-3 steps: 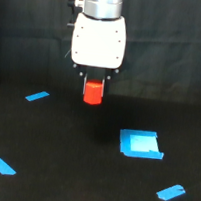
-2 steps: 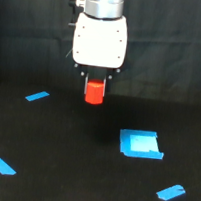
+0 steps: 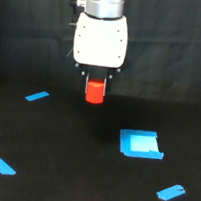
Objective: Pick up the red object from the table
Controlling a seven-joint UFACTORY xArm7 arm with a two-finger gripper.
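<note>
- The gripper [image 3: 95,90] sits in the upper middle of the frame with its dark fingers pinched on the red block [image 3: 95,92], so I'd call it clamped on the thing, not open.
- The block hangs between the fingers, and as far as I can judge it's clear of the table [image 3: 57,154], though from this angle I can't swear there's a gap under it.
- So the step in hand looks like the lift. I'd go straight up, slow and steady, no sideways drift and no wrist twist, since only the top of the block is caught between the fingers and most of it sticks out below.
- I'd hold the squeeze constant. A small matte block like that probably won't slide much, but a short grip can let it pivot.
- Materials: the block looks matte orange-red, stubby, rounded or faceted, too blurry to count sides.
- The table is flat, matte black, with no glare.
- Blue tape strips [image 3: 37,96] are scattered at the left, lower left and lower right, thin and flat.
- A blue square patch [image 3: 140,144] sits right of centre, with a paler middle and one edge that seems slightly lifted.
- The arm's head is glossy white plastic under a metal collar.
</note>
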